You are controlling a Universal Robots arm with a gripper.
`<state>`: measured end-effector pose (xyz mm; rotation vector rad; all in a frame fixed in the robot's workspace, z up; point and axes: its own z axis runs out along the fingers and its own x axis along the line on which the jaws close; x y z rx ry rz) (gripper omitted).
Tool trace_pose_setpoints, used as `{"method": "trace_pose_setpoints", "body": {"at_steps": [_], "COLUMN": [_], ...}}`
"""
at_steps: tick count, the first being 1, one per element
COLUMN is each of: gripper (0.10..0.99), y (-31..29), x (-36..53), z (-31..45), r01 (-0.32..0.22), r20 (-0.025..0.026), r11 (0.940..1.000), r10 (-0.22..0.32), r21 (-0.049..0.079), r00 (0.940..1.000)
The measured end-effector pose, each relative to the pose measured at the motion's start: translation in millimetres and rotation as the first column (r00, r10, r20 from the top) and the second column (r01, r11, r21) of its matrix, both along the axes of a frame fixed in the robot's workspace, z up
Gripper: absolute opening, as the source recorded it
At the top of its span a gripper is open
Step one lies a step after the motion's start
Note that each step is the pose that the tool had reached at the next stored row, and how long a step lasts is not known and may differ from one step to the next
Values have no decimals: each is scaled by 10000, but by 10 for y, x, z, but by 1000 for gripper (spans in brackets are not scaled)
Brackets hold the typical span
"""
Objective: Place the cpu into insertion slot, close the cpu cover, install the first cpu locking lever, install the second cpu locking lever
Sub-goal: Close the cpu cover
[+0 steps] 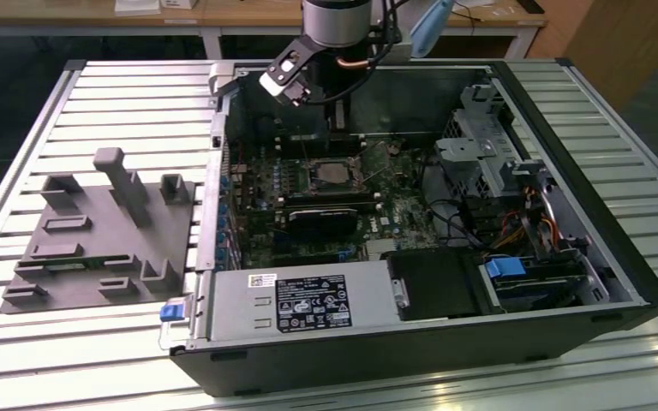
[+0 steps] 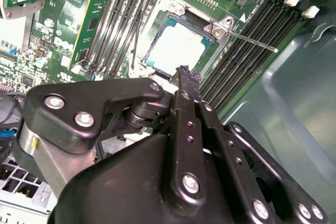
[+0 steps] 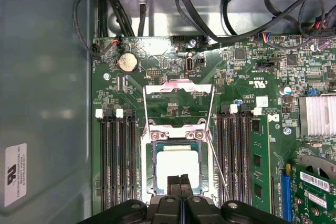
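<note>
Gripper (image 3: pixel 180 178) fingertips are seen pressed together, nothing held, over the cpu (image 3: pixel 178 163). The cpu is seated in the insertion slot (image 3: pixel 152 167). The cpu cover (image 3: pixel 178 87) is swung open. An open computer case (image 1: pixel 421 351) is set on a slatted table (image 1: pixel 134 111), centre of the exterior view.

Bright glare lies on the slatted table (image 1: pixel 78 360). Inside the computer case (image 1: pixel 421 351) it is dim, yet the cpu (image 3: pixel 178 158) glares white in the first wrist view.

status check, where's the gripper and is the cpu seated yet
Gripper jaws shut, above the cpu. Cpu sits in the insertion slot. Cpu cover open, locking lever unlatched. Nothing in the way.
</note>
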<state>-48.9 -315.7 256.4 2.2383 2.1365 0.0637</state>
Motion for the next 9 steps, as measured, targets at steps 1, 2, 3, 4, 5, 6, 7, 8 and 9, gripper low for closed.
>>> {"method": "trace_pose_setpoints", "body": {"at_steps": [1, 2, 3, 4, 5, 6, 7, 8, 9], "gripper": [102, 102, 102, 102, 102, 102, 102, 102, 102], "y": [0, 0, 0, 0, 0, 0, 0, 0, 0], "x": [0, 0, 0, 0, 0, 0, 0, 0, 0], "z": [11, 21, 31, 41, 52, 63, 73, 84, 91], "r01": [0, 0, 1, 0, 0, 0, 0, 1, 1], "r20": [0, -1, -1, 0, 1, 0, 0, 0, -1], "r11": [10000, 10000, 10000, 10000, 10000, 10000, 10000, 10000, 10000], "r10": [0, 0, -1, 0, 0, 0, 0, -1, -1], "r21": [-1, -2, -1, 0, 1, 0, 0, -1, -1], "r00": [10000, 10000, 10000, 10000, 10000, 10000, 10000, 10000, 10000]}}
